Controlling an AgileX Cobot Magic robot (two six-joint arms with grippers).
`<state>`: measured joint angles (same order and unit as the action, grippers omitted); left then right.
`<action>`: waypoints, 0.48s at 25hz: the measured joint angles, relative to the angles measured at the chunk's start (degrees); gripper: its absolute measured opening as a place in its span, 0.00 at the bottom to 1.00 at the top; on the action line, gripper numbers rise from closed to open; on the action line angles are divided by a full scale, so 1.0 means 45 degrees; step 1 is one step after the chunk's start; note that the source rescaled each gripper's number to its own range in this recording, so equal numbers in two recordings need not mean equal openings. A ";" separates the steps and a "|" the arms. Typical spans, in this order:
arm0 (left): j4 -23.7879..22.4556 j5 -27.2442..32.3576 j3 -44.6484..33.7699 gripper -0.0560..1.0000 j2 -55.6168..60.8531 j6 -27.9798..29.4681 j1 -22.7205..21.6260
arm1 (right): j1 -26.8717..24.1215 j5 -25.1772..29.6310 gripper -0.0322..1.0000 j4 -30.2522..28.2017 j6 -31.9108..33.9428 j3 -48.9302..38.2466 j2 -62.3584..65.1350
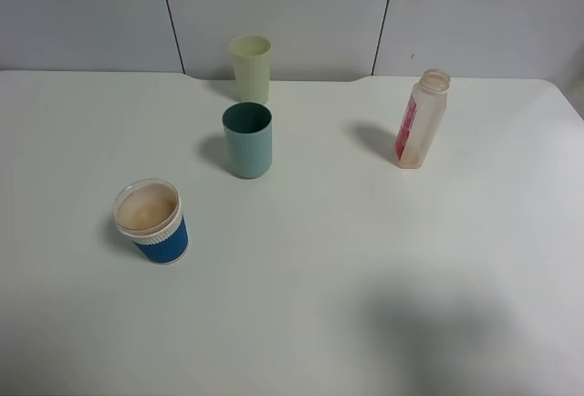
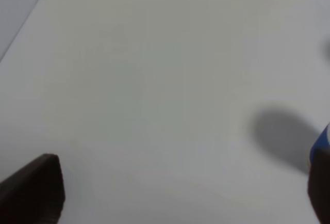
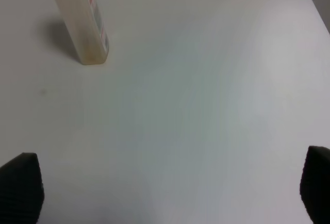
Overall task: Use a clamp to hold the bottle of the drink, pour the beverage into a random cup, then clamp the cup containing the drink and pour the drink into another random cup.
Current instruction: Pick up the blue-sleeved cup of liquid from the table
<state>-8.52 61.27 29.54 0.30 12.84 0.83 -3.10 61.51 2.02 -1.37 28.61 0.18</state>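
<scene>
Found bottle (image 1: 420,120) upright, uncapped, far right on worktop (image 1: 365,277); blue cup (image 1: 153,223) near left; teal cup (image 1: 247,140) far centre. Recorded right end effector (image 3: 167,188) fully spread, empty, short of bottle; left end effector (image 2: 175,193) wide, empty. Judged opening step: bottle ungripped. Needed next: straddling bottle body, closing squarely, lifting without tilt.

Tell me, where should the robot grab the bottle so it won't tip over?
Best around the middle of the bottle, on its flat, squarish body below the round neck. It stands upright with its top open, so coming in level from the side looks safest. The right gripper is open and faces it.
</scene>
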 joint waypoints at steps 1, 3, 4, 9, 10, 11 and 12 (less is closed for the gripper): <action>0.0000 0.0000 0.0000 0.89 0.0000 0.0000 0.0000 | 0.0000 0.0000 1.00 0.0000 0.0000 0.0000 0.0000; 0.0000 0.0000 0.0000 0.89 0.0000 0.0000 0.0000 | 0.0000 0.0000 1.00 0.0000 0.0000 0.0000 0.0000; 0.0000 0.0000 0.0000 0.89 0.0000 0.0000 0.0000 | 0.0000 0.0000 1.00 0.0000 0.0000 0.0000 0.0000; 0.0000 -0.0013 0.0000 0.89 0.0000 0.0000 0.0000 | 0.0000 0.0000 1.00 0.0000 0.0000 0.0000 0.0000; 0.0022 -0.0056 0.0013 0.89 0.0000 0.0000 0.0000 | 0.0000 0.0000 1.00 0.0000 0.0000 0.0000 0.0000; 0.0337 -0.0649 0.0135 0.89 0.0000 0.0000 0.0000 | 0.0000 0.0000 1.00 0.0000 0.0000 0.0000 0.0000; 0.0337 -0.0649 0.0135 0.89 0.0000 0.0000 0.0000 | 0.0000 0.0000 1.00 0.0000 0.0000 0.0000 0.0000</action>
<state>-7.00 58.35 30.15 0.30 12.84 0.83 -3.10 61.51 2.02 -1.37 28.61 0.18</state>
